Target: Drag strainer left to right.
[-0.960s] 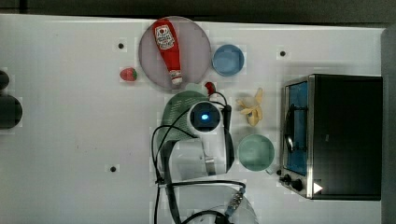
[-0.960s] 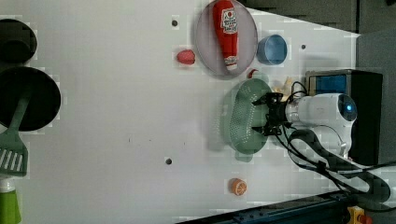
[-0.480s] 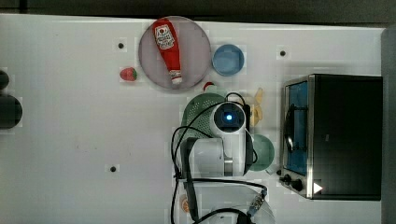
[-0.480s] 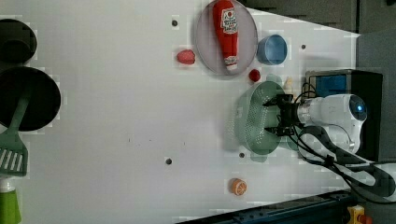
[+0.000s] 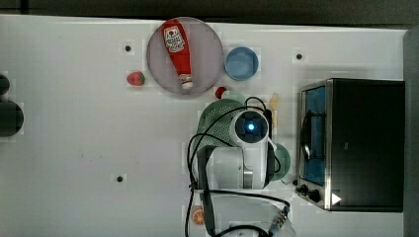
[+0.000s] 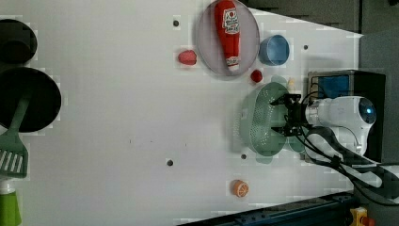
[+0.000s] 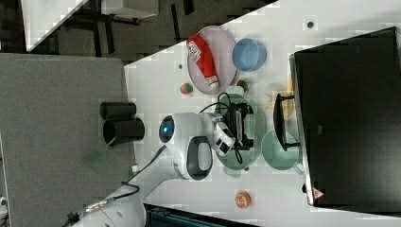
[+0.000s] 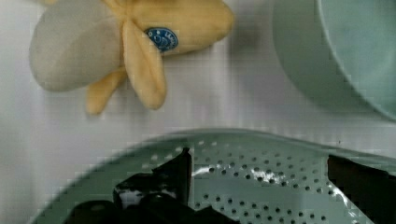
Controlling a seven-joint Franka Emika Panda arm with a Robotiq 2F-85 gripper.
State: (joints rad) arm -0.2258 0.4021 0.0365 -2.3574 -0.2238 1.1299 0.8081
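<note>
Most of drag looks done: strainer beside oven, gripper fingers wide inside it, holding nothing.

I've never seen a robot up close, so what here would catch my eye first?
The white robot arm, its open hand reaching into the pale mint-green plastic strainer beside the black oven. Above it in the top view, a red ketchup bottle lies on a round grey plate.

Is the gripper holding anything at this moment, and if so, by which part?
Nothing is held. The gripper is open, its fingers spread wide inside the strainer, closed on no part of it.
</note>
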